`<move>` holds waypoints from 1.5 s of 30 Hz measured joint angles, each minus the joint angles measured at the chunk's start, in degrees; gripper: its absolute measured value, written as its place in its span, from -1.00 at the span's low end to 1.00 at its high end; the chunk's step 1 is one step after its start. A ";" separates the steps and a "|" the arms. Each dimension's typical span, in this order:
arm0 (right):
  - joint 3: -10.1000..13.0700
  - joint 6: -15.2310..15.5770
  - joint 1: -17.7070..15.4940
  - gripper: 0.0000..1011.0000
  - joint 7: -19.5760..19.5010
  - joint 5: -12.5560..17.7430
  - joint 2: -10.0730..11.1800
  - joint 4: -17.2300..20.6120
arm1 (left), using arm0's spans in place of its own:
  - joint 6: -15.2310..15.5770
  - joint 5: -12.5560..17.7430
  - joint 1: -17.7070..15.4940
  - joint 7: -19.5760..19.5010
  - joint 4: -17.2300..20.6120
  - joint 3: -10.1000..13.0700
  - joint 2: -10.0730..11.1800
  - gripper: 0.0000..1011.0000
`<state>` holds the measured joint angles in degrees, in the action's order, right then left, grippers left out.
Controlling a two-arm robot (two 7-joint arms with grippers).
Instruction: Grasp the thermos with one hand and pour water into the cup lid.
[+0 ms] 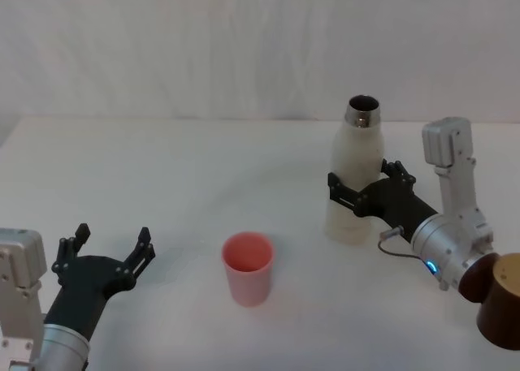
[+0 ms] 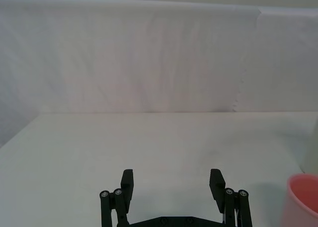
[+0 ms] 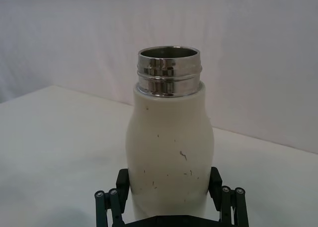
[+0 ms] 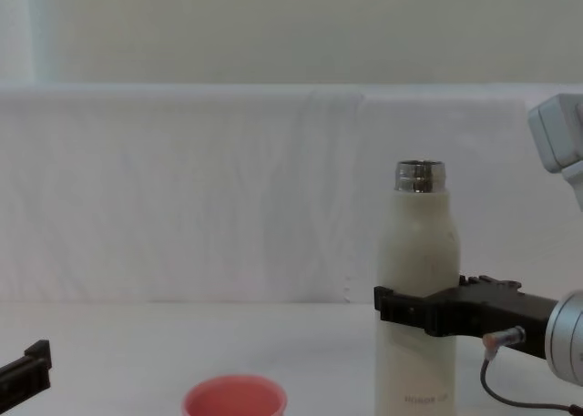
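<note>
Your right gripper (image 1: 363, 187) has its jaws around the thermos (image 1: 355, 172) at mid-body; it stands upright on the table (image 1: 187, 168), right of the cup lid (image 1: 247, 268). Your left gripper (image 1: 111, 248) rests spread near-left, holding nothing.

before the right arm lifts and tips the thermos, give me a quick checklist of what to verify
1. Right end effector around the thermos body, fingers at both sides: ok.
2. Grip firm enough to lift: cannot tell.
3. Thermos upright, steel neck uncapped: ok.
4. Cup lid upright, mouth up, standing apart to the thermos's left: ok.
5. Left end effector open, apart from the cup lid: ok.
6. Water inside the thermos: cannot tell.
</note>
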<state>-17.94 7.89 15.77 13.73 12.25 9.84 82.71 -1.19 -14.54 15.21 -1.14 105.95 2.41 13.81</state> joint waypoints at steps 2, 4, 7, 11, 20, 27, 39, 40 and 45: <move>0.01 -0.16 0.28 0.98 0.00 0.00 -0.17 -0.42 | 0.00 0.00 0.00 0.00 0.00 0.00 0.00 0.98; 0.01 -0.25 0.53 0.98 0.01 0.00 -0.35 -0.83 | 0.00 0.00 0.00 0.00 0.00 0.00 0.00 0.98; 0.02 -0.35 0.83 0.98 0.02 0.01 -0.50 -1.26 | 0.00 0.00 0.00 0.00 0.00 0.00 0.00 0.98; 0.07 -0.35 1.01 0.98 0.02 0.02 -0.64 -1.45 | 0.00 0.00 0.00 0.00 0.00 0.00 0.00 0.98; 0.11 -0.31 1.28 0.98 0.29 0.21 -0.69 -1.69 | 0.00 0.00 0.00 0.00 0.00 0.00 0.00 0.98; 0.10 -0.31 1.20 0.93 0.30 0.21 -0.68 -1.64 | 0.00 0.00 0.00 0.00 0.00 0.00 0.00 0.98; 0.10 -0.34 1.14 0.90 0.29 0.20 -0.64 -1.58 | 0.00 0.00 0.00 0.00 0.00 0.00 0.00 0.98; 0.11 -0.34 1.14 0.90 0.29 0.20 -0.64 -1.57 | 0.00 0.00 0.00 0.00 0.00 0.00 0.00 0.98; 0.10 -0.34 1.12 0.90 0.28 0.20 -0.63 -1.55 | 0.00 0.00 0.00 0.00 0.00 0.00 0.00 0.98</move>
<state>-17.83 7.55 16.89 14.01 12.45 9.20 81.16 -1.19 -14.54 15.21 -1.14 105.95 2.41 13.80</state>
